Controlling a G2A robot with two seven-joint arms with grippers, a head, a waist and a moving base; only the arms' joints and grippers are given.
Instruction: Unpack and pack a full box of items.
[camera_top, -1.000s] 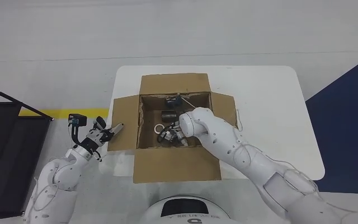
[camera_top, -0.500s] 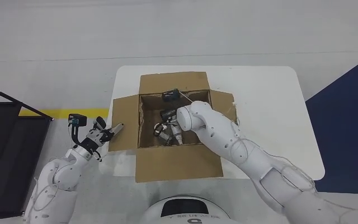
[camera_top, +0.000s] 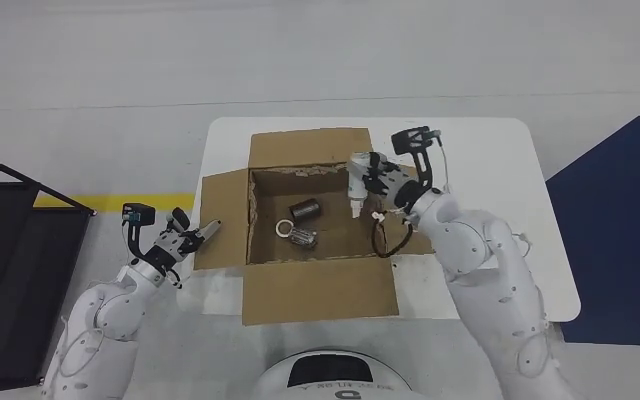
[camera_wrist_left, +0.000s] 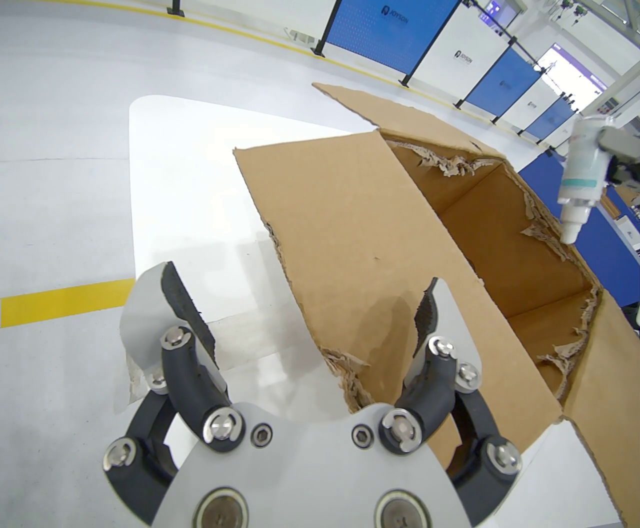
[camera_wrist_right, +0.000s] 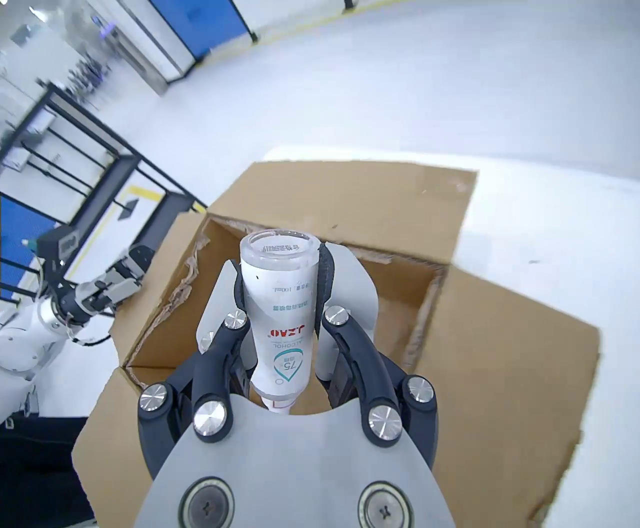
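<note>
Left gripper (camera_top: 205, 230): hangs past the left edge of the table (camera_top: 480, 160), just beside the left flap of the box (camera_top: 310, 292); jaws spread wide with nothing between them; same spot as a second ago.
Box: stands open mid-table, all four flaps folded out, torn along the inner edges.
Left inside: a dark cylinder (camera_top: 305, 209), a small ring (camera_top: 284, 229) and a shiny piece (camera_top: 304, 239) on the box floor (too small to name more exactly).
Bottle (camera_wrist_right: 280, 320): clear plastic, nozzle pointing down, up in the air over the box's right wall, no longer among the other items.
Right gripper (camera_top: 362, 188): jaws pinching the bottle across its body, raised above the right rim.
Change: a second ago, deep in the box with the forearm across the opening; half a second ago, partly withdrawn; now up and out, with the box floor open to view again.
Meaning: looks like the unpacking half, one item lifted out and not yet set down. Calls next for a bare patch of table to the right, clear of the flap. At least three items to go.
</note>
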